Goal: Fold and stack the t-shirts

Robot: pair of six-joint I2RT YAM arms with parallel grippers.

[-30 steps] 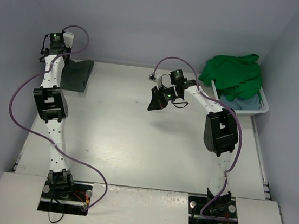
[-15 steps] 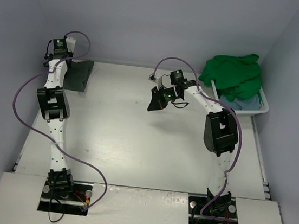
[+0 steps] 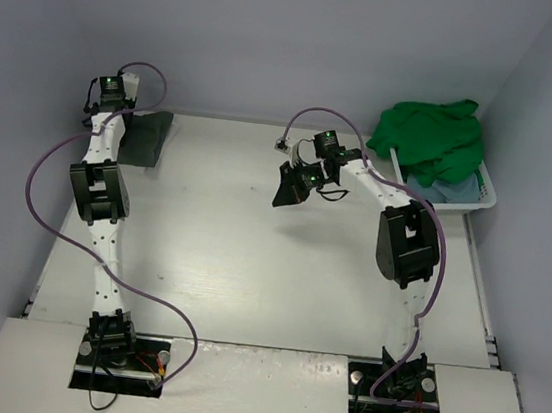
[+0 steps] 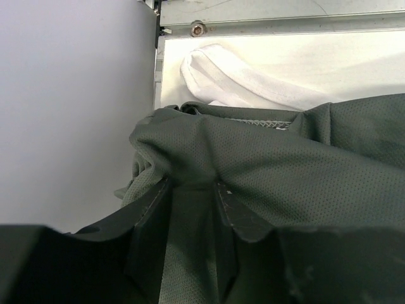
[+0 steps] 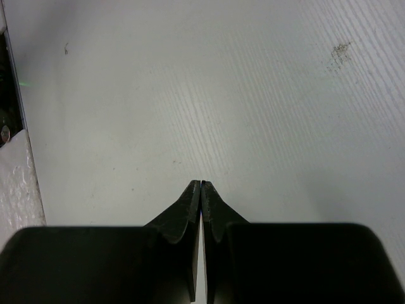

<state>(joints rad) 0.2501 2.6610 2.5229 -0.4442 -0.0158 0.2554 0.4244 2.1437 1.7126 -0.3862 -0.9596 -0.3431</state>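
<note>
The left fingers (image 4: 150, 221) stand apart at the far left corner of the surface (image 3: 251, 244), with a ridge of the dark shirt (image 4: 285, 164) between them. A white shirt (image 4: 234, 79) shows just beyond. The right fingers (image 5: 193, 206) are pressed together above the bare surface. A green shirt (image 3: 431, 135) lies heaped on the basket (image 3: 487, 195).

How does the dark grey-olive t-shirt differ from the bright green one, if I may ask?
The dark grey-olive t-shirt lies at the table's far left corner; the bright green t-shirt is heaped over the basket, far right. A fold of the dark one sits between the fingers of the left hand; no hand touches the green one.
</note>
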